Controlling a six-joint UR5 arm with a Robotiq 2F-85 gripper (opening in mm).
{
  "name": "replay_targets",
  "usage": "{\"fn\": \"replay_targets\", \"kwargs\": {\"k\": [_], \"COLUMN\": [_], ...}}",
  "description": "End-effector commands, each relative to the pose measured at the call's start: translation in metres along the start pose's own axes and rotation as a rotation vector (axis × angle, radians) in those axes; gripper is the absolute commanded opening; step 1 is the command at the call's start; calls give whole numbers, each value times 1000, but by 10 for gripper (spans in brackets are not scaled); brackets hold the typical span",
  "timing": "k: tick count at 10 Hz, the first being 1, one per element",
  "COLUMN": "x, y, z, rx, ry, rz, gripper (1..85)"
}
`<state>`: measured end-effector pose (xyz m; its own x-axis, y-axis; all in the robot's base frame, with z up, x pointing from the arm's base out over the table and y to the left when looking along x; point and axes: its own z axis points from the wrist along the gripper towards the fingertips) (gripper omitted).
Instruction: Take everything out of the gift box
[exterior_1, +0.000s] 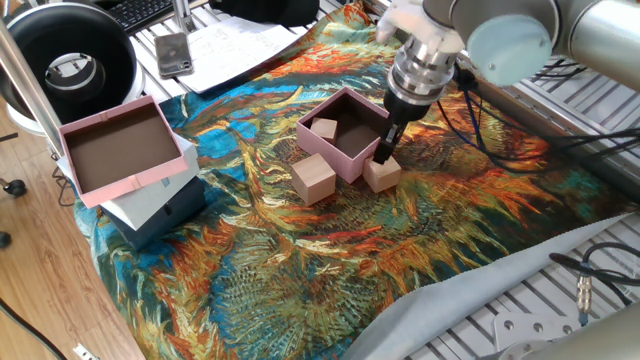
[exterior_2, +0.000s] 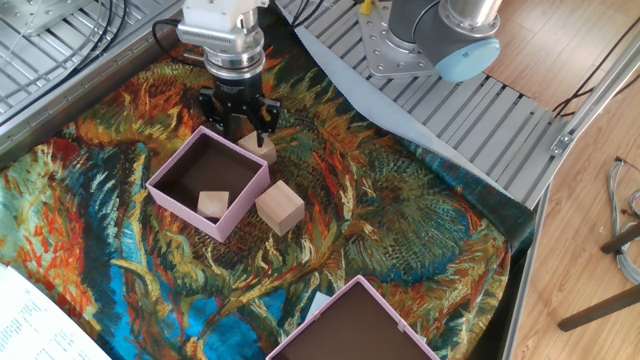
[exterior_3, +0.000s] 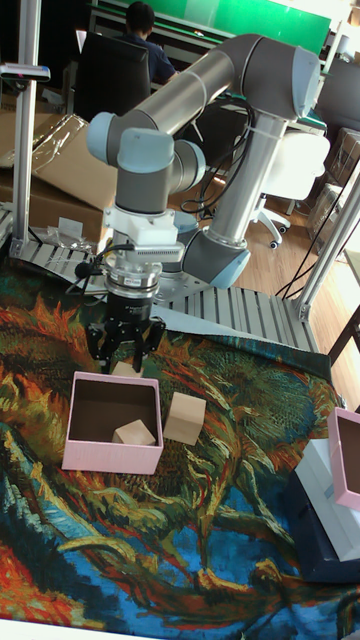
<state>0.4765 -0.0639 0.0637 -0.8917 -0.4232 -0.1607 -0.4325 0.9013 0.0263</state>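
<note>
The pale-pink gift box (exterior_1: 326, 157) (exterior_2: 184, 207) (exterior_3: 112, 458) sits on the patterned cloth with one small tan block (exterior_1: 323, 129) (exterior_2: 212, 204) (exterior_3: 134, 433) lying inside it. A larger block (exterior_1: 313, 180) (exterior_2: 279, 207) (exterior_3: 184, 418) rests on the cloth by the box's near corner. Another small block (exterior_1: 381, 174) (exterior_2: 257, 147) stands against the box's outer wall. My gripper (exterior_1: 388, 148) (exterior_2: 238, 126) (exterior_3: 125, 347) hangs open just above that block, its fingers spread and holding nothing.
A larger pink-rimmed brown tray (exterior_1: 122, 150) rests on a white and dark blue box (exterior_1: 160, 210) at the cloth's left edge. A phone (exterior_1: 173, 52), papers and a black round device (exterior_1: 70, 60) lie beyond. Cables trail by the arm's base.
</note>
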Motion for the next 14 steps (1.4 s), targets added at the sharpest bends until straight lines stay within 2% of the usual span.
{"fn": "replay_targets", "kwargs": {"k": [1, 2, 3, 4, 5, 7, 9, 10, 11, 12, 13, 14], "x": [-12, -15, -16, -21, -29, -51, -58, -56, -53, -58, -70, -68], "y": [-3, -3, -15, -17, -30, -24, -26, -27, -23, -21, -15, -19], "z": [-20, -26, -29, -28, -23, -6, 9, 10, 10, 10, 9, 9], "rx": [-9, -3, 49, 60, 102, 53, 53, 53, 36, 23, -5, 12], "ry": [2, 11, 29, 20, 2, -62, -66, -58, -48, -71, -114, -108], "rz": [12, -1, -52, -73, -134, -147, -115, -54, 65, 177, 234, 197], "gripper": [593, 610, 617, 617, 630, 670, 663, 657, 653, 627, 627, 657]}}
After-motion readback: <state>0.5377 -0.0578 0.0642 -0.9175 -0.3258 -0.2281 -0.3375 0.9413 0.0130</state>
